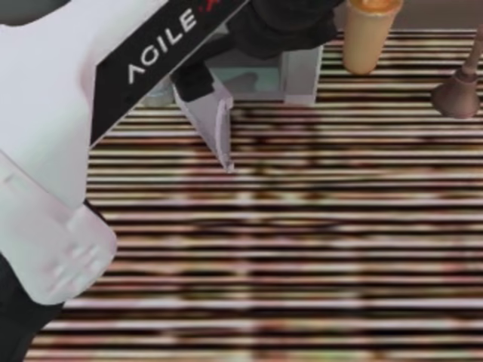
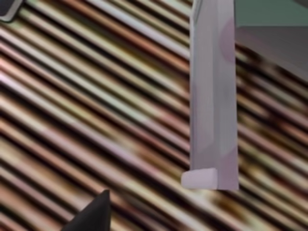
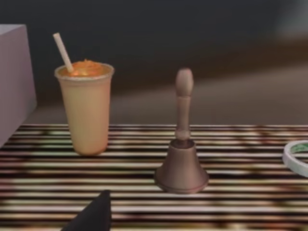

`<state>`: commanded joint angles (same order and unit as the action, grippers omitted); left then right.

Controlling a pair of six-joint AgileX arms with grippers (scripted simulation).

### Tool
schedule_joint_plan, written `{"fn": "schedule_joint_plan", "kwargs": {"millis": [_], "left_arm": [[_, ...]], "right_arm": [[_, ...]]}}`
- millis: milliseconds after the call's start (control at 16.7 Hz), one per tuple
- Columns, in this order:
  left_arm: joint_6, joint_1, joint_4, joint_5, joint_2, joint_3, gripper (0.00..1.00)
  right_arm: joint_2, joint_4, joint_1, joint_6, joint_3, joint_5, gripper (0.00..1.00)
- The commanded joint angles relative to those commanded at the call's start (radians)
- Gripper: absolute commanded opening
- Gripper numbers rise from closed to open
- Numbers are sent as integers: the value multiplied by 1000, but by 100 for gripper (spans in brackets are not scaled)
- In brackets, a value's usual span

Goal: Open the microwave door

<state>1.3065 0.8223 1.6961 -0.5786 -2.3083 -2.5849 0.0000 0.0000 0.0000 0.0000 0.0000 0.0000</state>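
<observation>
At far edge of striped table (image 1: 302,249), small light-grey boxy microwave (image 1: 302,75) sitting with teal interior showing. Flat grey framed door (image 1: 207,121) standing swung well out, opening looking nearly done. Left gripper hovering beside door; finger state: cannot tell. Right arm parked out of top view.

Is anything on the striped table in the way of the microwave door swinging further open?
Nothing visible blocks it. The light-grey microwave door is already swung out from the microwave, with bare striped table around its free edge. The tan cup with a straw and the brown hand bell stand off to the right, clear of it.
</observation>
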Motion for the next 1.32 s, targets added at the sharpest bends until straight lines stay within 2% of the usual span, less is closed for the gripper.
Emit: {"fn": "schedule_joint_plan", "kwargs": {"millis": [180, 600, 960, 1320], "left_arm": [[-32, -24, -99, 3, 24, 103, 100], [-126, -106, -449, 18, 95, 480, 100], [-140, -117, -491, 20, 104, 522, 100], [-140, -117, -491, 20, 104, 522, 55]], "right_arm": [[0, 0, 0, 0, 0, 0, 100], [0, 0, 0, 0, 0, 0, 100], [0, 0, 0, 0, 0, 0, 100], [0, 0, 0, 0, 0, 0, 100]]}}
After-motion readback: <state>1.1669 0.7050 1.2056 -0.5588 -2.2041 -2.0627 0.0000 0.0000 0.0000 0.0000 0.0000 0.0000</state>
